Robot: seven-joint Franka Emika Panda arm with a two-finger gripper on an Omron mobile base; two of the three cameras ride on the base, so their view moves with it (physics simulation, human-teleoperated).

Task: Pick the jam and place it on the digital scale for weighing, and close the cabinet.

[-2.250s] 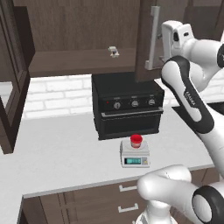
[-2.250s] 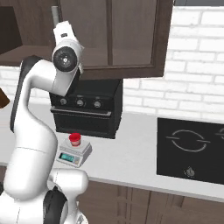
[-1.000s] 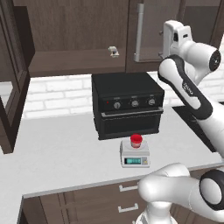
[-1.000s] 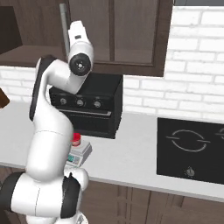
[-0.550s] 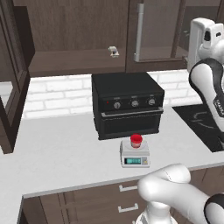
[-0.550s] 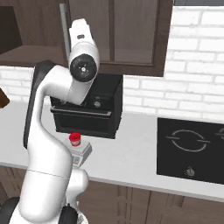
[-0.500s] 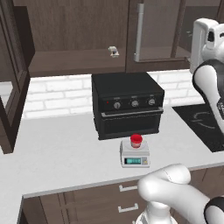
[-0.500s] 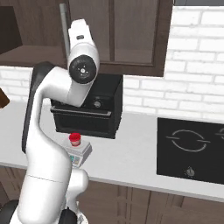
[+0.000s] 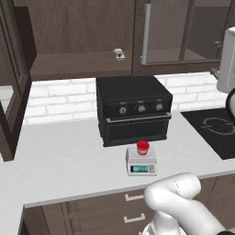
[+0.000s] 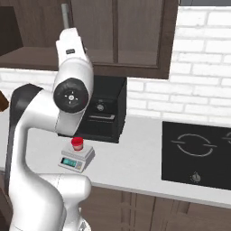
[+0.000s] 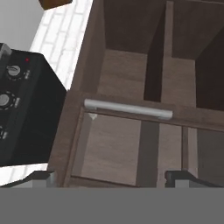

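From the left base view we've got the jam (image 9: pixel 143 147) sitting right on the round plate of the scale (image 9: pixel 141 161), out on the white counter (image 9: pixel 59 165) just in front of the black oven (image 9: pixel 133 110). Up top, the cabinet (image 9: pixel 82 41) has its left side open, with a door (image 9: pixel 11 87) swung out at the far left, while the glass door (image 9: pixel 167 32) on the right sits flat with its silver handle (image 9: pixel 146 34) upright. There's a small grey-white thing (image 9: pixel 119 54) on the open shelf.

Right base view: same deal, the jam (image 10: pixel 77 144) on the scale (image 10: pixel 76 159), in front of the oven (image 10: pixel 106 115), with the stovetop (image 10: pixel 196 153) well off to the right. The arm rises in front of the cabinet (image 10: pixel 131 36), next to the handle (image 10: pixel 66 16).

Hand view: the tool (image 11: pixel 111 177) is spread wide with nothing between its tips, pointed at the cabinet door (image 11: pixel 118 144) with the handle (image 11: pixel 127 109) running across the picture. The oven (image 11: pixel 26 109) is at the left.
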